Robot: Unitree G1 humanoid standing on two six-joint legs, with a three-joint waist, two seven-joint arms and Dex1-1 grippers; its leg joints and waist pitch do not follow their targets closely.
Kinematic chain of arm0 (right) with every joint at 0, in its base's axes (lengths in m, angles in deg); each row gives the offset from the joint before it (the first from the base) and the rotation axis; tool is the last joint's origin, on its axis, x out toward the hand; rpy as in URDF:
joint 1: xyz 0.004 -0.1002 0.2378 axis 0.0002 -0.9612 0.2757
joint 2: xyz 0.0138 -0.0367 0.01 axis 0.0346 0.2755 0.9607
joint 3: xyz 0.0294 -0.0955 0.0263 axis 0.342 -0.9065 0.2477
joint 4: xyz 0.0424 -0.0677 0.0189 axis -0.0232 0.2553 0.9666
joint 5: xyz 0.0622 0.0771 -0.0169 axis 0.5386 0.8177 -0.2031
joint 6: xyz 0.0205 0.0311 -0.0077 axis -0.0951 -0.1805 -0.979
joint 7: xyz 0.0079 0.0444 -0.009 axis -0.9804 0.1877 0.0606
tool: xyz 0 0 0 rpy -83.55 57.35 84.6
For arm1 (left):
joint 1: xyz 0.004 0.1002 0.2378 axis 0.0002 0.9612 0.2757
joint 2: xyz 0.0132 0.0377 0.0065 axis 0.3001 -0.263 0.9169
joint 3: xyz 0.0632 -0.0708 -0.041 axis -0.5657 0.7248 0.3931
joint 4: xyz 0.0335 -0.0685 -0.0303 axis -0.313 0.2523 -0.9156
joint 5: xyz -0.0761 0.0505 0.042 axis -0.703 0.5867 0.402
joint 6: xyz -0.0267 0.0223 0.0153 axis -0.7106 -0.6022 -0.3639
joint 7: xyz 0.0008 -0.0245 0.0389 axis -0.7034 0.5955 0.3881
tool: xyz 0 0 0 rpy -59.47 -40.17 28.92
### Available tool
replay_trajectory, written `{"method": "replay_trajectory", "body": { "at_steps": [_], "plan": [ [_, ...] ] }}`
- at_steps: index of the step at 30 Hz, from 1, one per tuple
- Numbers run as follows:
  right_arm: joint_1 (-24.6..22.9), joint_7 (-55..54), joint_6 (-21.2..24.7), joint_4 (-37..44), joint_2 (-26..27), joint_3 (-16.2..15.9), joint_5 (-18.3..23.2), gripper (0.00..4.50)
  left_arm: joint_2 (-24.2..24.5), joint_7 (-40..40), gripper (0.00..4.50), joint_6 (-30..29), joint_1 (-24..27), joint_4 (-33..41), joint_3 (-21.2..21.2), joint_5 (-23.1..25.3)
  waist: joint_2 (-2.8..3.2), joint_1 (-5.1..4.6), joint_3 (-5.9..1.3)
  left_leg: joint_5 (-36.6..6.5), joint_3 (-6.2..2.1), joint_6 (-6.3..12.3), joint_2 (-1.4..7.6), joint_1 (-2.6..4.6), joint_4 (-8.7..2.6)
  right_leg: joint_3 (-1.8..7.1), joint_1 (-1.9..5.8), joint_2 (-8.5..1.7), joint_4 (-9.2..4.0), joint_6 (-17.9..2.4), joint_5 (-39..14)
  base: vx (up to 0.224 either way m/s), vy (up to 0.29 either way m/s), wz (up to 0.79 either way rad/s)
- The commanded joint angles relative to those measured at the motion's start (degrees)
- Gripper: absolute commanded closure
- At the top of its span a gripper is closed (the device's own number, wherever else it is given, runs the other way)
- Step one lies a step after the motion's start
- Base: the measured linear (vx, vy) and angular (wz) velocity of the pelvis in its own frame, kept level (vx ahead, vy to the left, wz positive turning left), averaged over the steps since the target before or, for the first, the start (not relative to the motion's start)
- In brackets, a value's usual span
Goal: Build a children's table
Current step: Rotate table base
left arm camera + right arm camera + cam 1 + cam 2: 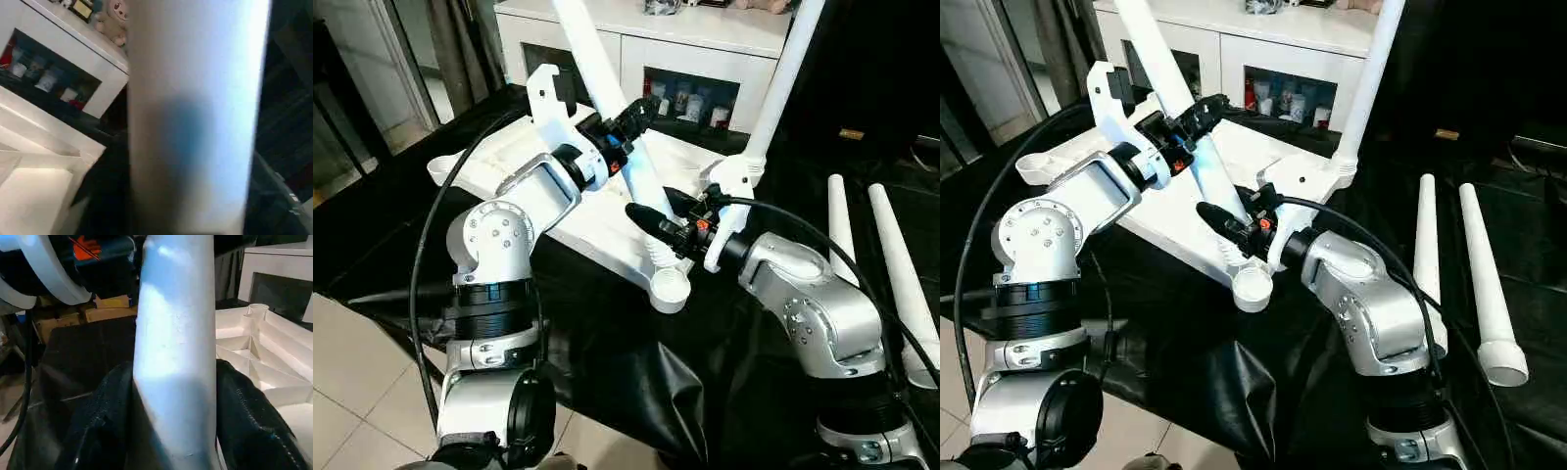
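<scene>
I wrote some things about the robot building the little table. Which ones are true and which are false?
1. Both grippers are on the same white leg. True: the left gripper holds the tilted leg higher up and the right gripper grips it lower down.
2. The tabletop lies with its ribbed side up. True.
3. Three spare legs lie on the black cloth. False: two spare legs lie there, to the robot's right.
4. No leg is in a socket yet. False: one upright leg already stands in the far corner socket.
5. The near corner socket has a leg fully in it. False: its round cup looks open.
</scene>
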Motion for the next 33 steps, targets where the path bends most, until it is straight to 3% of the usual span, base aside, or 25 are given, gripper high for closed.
{"method": "replay_trajectory", "body": {
  "at_steps": [1,7,9,10,11,14,18,24,25,33],
  "plan": [
    [1.45,-0.12,-1.61,0.66,-0.14,-0.46,-0.25,2.57,0.04,0.86,2.36,-0.57,-0.2,0.48,-0.4,-0.12,-0.74,0.07,-4.24,-7.47,-1.33,0.4,2.77,0.71,-3.65,3.13,3.16,-5.0,-4.71,-5.86,-11.02,0.0,0.0,0.0],
    [1.68,-0.07,-2.41,0.17,-0.31,-0.9,-0.85,2.57,1.22,-1.51,2.63,-0.43,0.18,1.14,-2.56,0.32,-0.88,0.0,-4.25,-7.1,-1.31,0.59,2.77,0.7,-3.63,3.14,3.16,-5.03,-4.63,-5.92,-10.4,0.0,0.0,0.0],
    [2.03,0.4,-3.06,-0.11,-0.03,-0.4,-0.33,2.57,3.22,-7.03,2.63,-0.78,0.95,2.69,-4.89,-0.56,-0.86,-0.01,-4.26,-6.97,-1.26,0.58,2.78,0.79,-3.67,3.18,3.06,-5.05,-4.6,-5.81,-10.84,0.0,0.0,0.0],
    [2.03,0.4,-3.06,-0.11,-0.03,-0.4,-0.33,2.01,3.22,-7.03,2.64,-0.78,0.95,2.69,-4.89,-0.56,-0.81,0.0,-4.28,-7.03,-1.28,0.5,2.83,0.83,-3.65,3.2,3.03,-5.09,-4.52,-5.94,-10.75,0.0,0.0,0.0],
    [2.19,1.59,-2.65,-0.23,0.27,0.56,1.52,2.01,4.28,-10.41,2.64,-1.61,1.21,3.56,-5.63,-2.0,-1.01,-0.08,-4.22,-7.06,-1.26,0.6,2.83,0.8,-3.69,3.19,3.07,-5.05,-4.52,-6.13,-10.5,0.0,0.0,0.0],
    [2.31,3.15,-0.97,-0.18,0.1,1.98,4.33,1.83,6.36,-15.38,2.64,-2.74,1.86,4.85,-7.31,-3.5,-0.76,-0.07,-4.22,-7.17,-1.27,0.85,2.96,0.87,-3.72,3.2,2.98,-5.05,-4.29,-6.94,-10.34,0.0,0.0,0.0],
    [2.3,12.19,6.12,0.43,-4.46,2.82,11.45,1.42,12.77,-29.82,2.64,-4.26,3.31,7.45,-11.55,-6.55,-0.63,-0.02,-4.19,-7.74,-1.16,0.76,2.94,1.02,-3.75,3.26,3.05,-4.95,-4.35,-7.07,-10.93,0.0,0.0,0.0],
    [0.89,19.98,9.58,1.37,-10.28,-1.27,13.07,1.42,14.78,-36.98,2.64,-4.29,2.53,9.0,-11.92,-9.41,-0.93,0.26,-4.19,-7.41,-1.09,0.17,2.86,0.9,-3.64,3.23,3.39,-5.16,-4.47,-6.87,-11.83,0.0,0.0,0.0],
    [0.31,20.89,10.77,1.37,-11.69,-2.72,13.14,1.7,14.46,-39.03,2.64,-3.96,1.95,9.61,-10.63,-11.63,-0.9,0.25,-4.13,-7.4,-1.06,0.14,2.91,0.91,-3.64,3.33,3.27,-5.16,-4.45,-6.89,-11.89,0.0,0.0,0.0],
    [1.1,19.66,12.67,-0.09,-11.78,-2.43,13.55,2.28,14.97,-41.47,2.64,-2.94,1.97,9.27,-10.72,-13.18,-0.89,0.11,-4.27,-7.28,-1.17,-0.1,2.93,0.92,-3.61,3.19,3.14,-5.05,-4.36,-7.13,-12.4,0.0,0.0,0.0]
  ]
}}
